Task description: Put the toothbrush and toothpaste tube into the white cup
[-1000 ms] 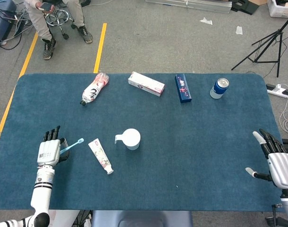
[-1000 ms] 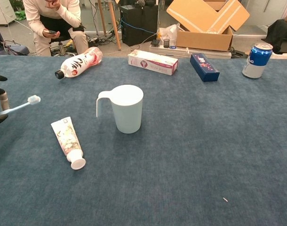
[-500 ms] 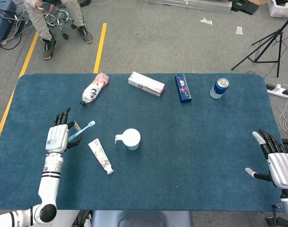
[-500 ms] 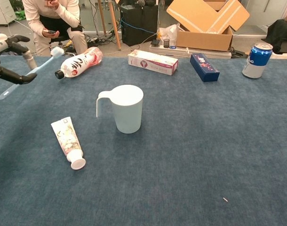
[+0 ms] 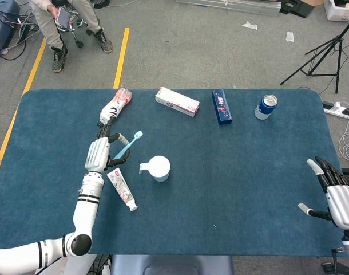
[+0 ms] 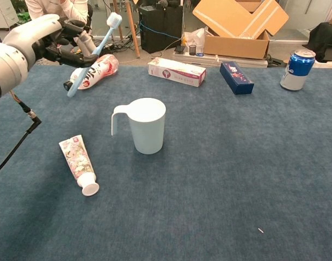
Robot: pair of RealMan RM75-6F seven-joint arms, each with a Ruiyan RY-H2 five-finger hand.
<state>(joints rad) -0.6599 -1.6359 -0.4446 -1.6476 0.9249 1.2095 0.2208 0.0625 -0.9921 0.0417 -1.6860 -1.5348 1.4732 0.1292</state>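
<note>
Toothbrush (image 5: pixel 127 145), gripped in left hand (image 5: pixel 99 154), moved up-right toward white cup (image 5: pixel 159 168), now at cup's 10 o'clock. Toothpaste tube (image 5: pixel 122 189) lies at 8 o'clock. Right hand (image 5: pixel 336 194) spread, empty, at counter (image 5: pixel 231 172) edge.

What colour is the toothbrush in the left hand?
Light blue with a white head; the toothbrush shows best in the chest view.

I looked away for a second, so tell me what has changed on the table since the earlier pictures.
The left hand, holding the toothbrush throughout, has lifted it and carried it from the table's left edge toward the white cup. Nothing was grasped or released. The toothpaste tube, the cup and the right hand, open at the right edge, stayed put.
</note>
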